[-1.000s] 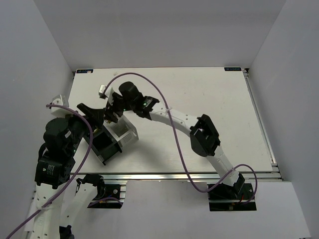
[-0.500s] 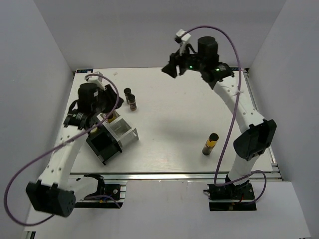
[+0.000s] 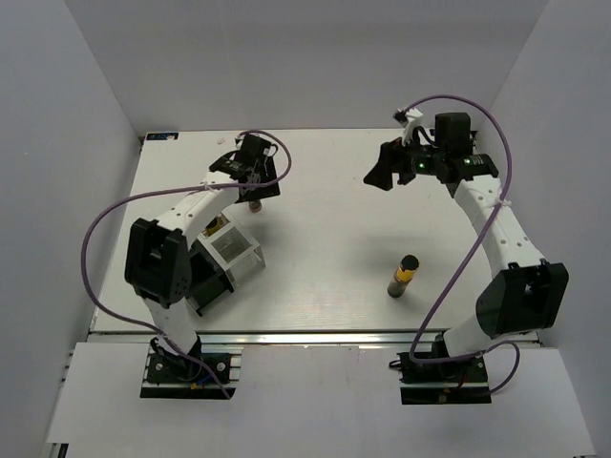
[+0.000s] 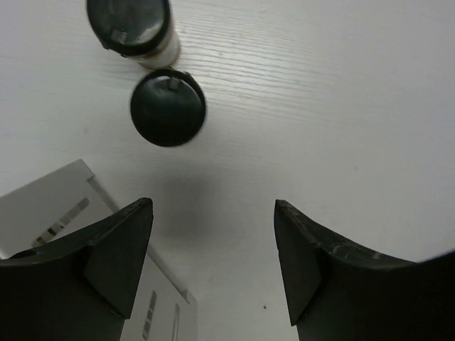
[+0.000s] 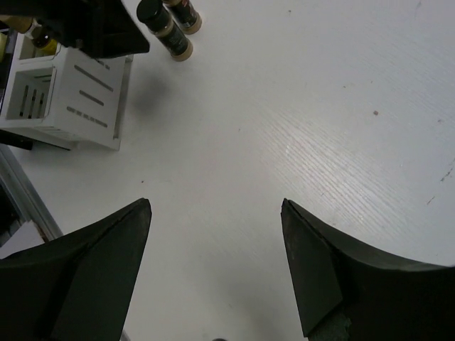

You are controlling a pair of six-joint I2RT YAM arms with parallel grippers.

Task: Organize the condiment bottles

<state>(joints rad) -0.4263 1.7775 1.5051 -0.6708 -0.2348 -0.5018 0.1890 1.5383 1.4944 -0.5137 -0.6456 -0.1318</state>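
Observation:
Two dark bottles with black caps stand side by side at the back left; the left wrist view shows them from above, one point(image 4: 168, 106) nearer and one point(image 4: 131, 25) farther. My left gripper point(image 3: 250, 181) hangs over them, open and empty point(image 4: 212, 206); only one bottle point(image 3: 256, 203) shows beneath it from above. A dark bottle with a yellow label point(image 3: 403, 276) stands alone at the right front. My right gripper point(image 3: 380, 175) is open and empty point(image 5: 215, 206) high over the table's middle back. The two back bottles point(image 5: 165, 27) show in the right wrist view.
The black-and-white compartment rack point(image 3: 221, 260) sits at the left front, its white slotted wall point(image 5: 78, 92) showing in the right wrist view. Something yellow point(image 3: 218, 224) shows in a back compartment. White walls enclose the table on three sides.
My left gripper has moved from over the rack to the back, above the two dark bottles. My right gripper has swung from the left side to the back and then right.

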